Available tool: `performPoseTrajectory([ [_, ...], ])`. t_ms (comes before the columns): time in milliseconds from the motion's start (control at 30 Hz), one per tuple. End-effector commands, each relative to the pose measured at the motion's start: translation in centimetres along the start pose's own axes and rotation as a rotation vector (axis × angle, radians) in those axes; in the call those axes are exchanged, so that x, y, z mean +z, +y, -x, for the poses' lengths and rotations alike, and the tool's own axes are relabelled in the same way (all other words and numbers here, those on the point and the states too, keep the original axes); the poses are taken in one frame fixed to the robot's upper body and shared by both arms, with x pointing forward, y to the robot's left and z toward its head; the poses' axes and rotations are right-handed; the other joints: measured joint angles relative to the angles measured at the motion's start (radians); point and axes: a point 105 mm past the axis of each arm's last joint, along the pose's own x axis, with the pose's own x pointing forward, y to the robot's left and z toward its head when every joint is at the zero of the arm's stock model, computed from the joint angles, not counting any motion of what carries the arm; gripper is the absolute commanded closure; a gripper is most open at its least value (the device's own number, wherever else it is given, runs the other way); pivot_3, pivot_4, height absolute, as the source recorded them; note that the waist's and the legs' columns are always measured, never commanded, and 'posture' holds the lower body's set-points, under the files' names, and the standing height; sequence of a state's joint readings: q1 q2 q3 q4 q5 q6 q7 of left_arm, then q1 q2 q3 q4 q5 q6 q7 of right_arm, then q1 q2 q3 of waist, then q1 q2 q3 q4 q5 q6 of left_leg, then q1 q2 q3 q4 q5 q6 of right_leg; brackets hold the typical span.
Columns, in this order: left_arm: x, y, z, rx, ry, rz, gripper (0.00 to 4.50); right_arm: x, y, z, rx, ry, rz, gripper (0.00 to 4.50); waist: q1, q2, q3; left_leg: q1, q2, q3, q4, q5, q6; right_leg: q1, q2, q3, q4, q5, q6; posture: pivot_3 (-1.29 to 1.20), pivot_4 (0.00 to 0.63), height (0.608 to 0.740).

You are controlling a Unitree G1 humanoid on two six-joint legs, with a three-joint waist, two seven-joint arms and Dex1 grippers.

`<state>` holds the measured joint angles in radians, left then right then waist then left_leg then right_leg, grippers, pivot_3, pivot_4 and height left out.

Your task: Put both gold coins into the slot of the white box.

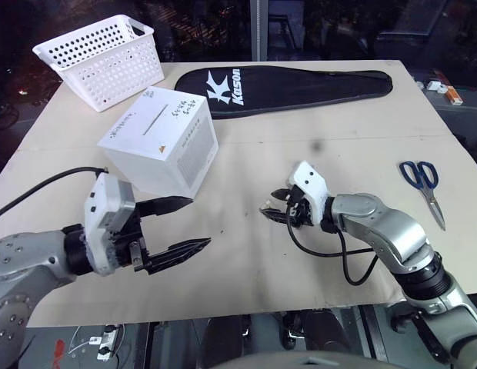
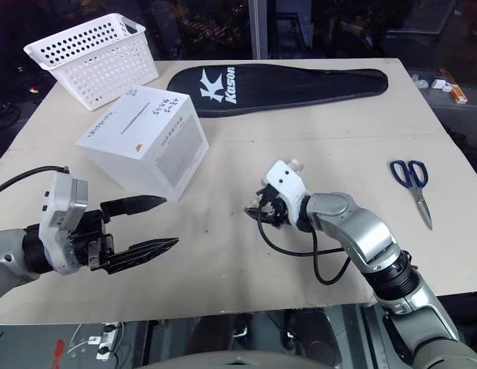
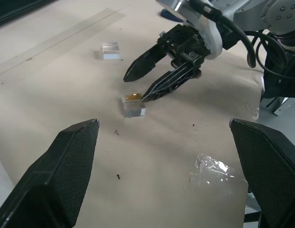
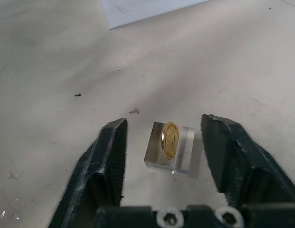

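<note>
Nearest the robot, the left gripper [image 1: 174, 226] of two black fingers hung over the bare front of the pale brown tabletop [image 1: 246, 284] with its jaws spread wide and nothing between them.

A little further out, the right gripper [image 4: 164, 152] was down at the table surface with its jaws apart, one finger on each side of a small clear plastic block [image 4: 170, 155] in which a round gold coin [image 4: 170, 140] stood on edge. Neither finger touched the block yet. In the left wrist view a second clear block [image 3: 111, 51] lay well apart from it on the table; it looked empty, with no coin in it.

The step in hand looked like the pick of this first coin. To do it well, the fingers should close squarely on the coin's flat faces above the block, or on the block's two side walls, so that the piece did not twist or skid away. The block seemed slightly nearer one finger, so centring before closing would likely help, as would a slow squeeze, since clear plastic is probably slippery.

Beyond, to the left, the white cardboard cube box [image 1: 161, 142] stood with its thin dark slot [image 1: 155, 122] on top. Behind it were a white perforated plastic basket [image 1: 100, 58] and a black racket cover [image 1: 292, 86]; blue-handled scissors [image 1: 423, 184] lay far right.
</note>
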<state>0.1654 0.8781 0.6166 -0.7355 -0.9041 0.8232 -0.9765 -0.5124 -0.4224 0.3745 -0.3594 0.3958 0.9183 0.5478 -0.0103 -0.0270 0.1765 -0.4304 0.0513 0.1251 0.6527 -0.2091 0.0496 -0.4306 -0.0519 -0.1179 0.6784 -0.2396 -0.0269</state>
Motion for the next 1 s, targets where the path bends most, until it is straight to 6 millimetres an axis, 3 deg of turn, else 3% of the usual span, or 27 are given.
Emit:
performPoseTrajectory([
  [33,0.4,-0.1,0.0,-0.001,-0.001,-0.037,0.0,1.2,-0.4,0.3,-0.017,-0.03,0.019,2.92,0.0,0.0,0.0,0.0,0.0,0.0,0.0,0.0,0.0,0.0,0.0,0.0,0.0,0.0,0.0,0.0,0.15,0.738],
  [67,0.4,0.0,0.0,0.0,-0.001,-0.037,0.0,1.2,-0.4,0.3,-0.018,-0.03,0.018,3.45,0.0,0.0,0.0,0.0,0.0,0.0,0.0,0.0,0.0,0.0,0.0,0.0,0.0,0.0,0.0,0.0,0.15,0.738],
  [533,0.5,-0.5,-0.3,-0.012,-0.001,-0.047,0.0,0.4,-0.9,0.3,-0.034,-0.003,0.015,3.45,0.0,0.0,0.0,0.0,0.0,0.0,0.0,-0.001,-0.001,0.0,0.0,0.0,0.0,0.0,0.0,0.0,0.15,0.738],
  [567,0.5,-0.5,-0.3,-0.01,-0.001,-0.047,0.0,0.4,-1.0,0.3,-0.035,-0.002,0.014,4.03,0.0,0.0,0.0,0.0,0.0,0.0,0.0,-0.001,-0.001,0.0,0.0,0.0,0.0,0.0,0.0,0.0,0.15,0.738],
  [633,0.4,-0.5,-0.3,-0.009,-0.002,-0.045,0.0,0.3,-1.1,0.4,-0.033,-0.001,0.012,4.45,0.0,0.0,0.0,0.0,0.0,0.0,-0.001,-0.001,-0.001,0.0,0.0,0.0,-0.001,0.0,0.0,0.0,0.15,0.738],
  [867,0.7,-0.2,-0.5,-0.007,-0.029,-0.003,0.0,0.8,-1.1,0.7,-0.021,-0.014,0.015,4.45,0.0,0.0,0.0,-0.001,0.0,0.0,-0.001,-0.001,-0.001,-0.001,0.0,0.0,-0.001,0.0,0.0,0.0,0.15,0.738],
  [1000,1.1,0.3,-0.9,0.004,-0.072,0.059,0.0,2.5,-1.3,1.6,0.002,-0.093,-0.026,4.45,0.001,0.0,0.0,-0.001,0.0,0.0,-0.001,-0.001,-0.001,-0.001,0.0,0.0,-0.001,0.0,0.0,0.0,0.15,0.738],
])
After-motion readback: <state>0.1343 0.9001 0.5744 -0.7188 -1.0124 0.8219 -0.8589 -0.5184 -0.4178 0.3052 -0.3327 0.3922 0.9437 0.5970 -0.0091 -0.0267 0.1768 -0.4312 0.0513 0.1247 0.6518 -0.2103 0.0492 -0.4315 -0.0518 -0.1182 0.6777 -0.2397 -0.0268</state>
